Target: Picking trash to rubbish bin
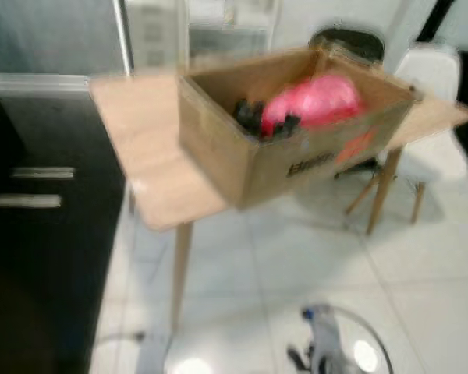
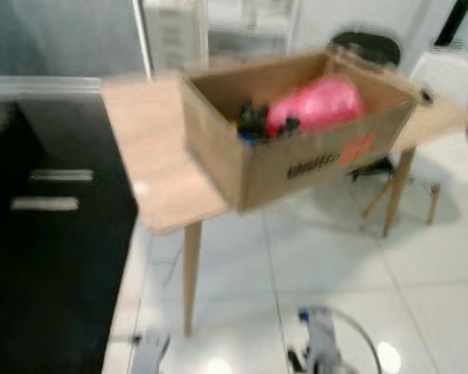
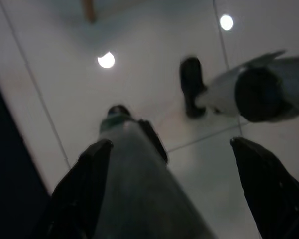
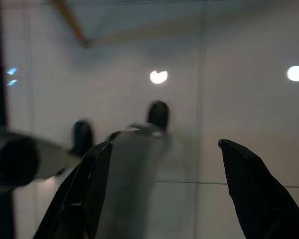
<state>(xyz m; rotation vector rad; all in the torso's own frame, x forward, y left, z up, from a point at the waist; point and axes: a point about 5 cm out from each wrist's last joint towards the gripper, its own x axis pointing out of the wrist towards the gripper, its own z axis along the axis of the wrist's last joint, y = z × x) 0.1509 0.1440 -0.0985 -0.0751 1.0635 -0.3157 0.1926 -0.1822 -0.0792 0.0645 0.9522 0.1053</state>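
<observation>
Bench (image 2: 152,167) wooden, on white tiled floor (image 2: 312,265) | cardboard box (image 2: 296,167) on bench, overhanging its front edge | pink bag (image 2: 316,103) inside box beside dark trash (image 2: 253,118) | left tool (image 3: 174,189) fingers apart, over floor | right tool (image 4: 162,191) fingers apart, over floor

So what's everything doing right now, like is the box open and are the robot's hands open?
Cardboard box: open on top, standing on the table, one corner past the edge.
Pink bag: lying inside the box, looks full.
Dark items: in the box beside the bag, too blurred to name.
Wooden table: upright.
Left gripper: open, empty, over the floor.
Right gripper: open, empty, over the floor.
</observation>
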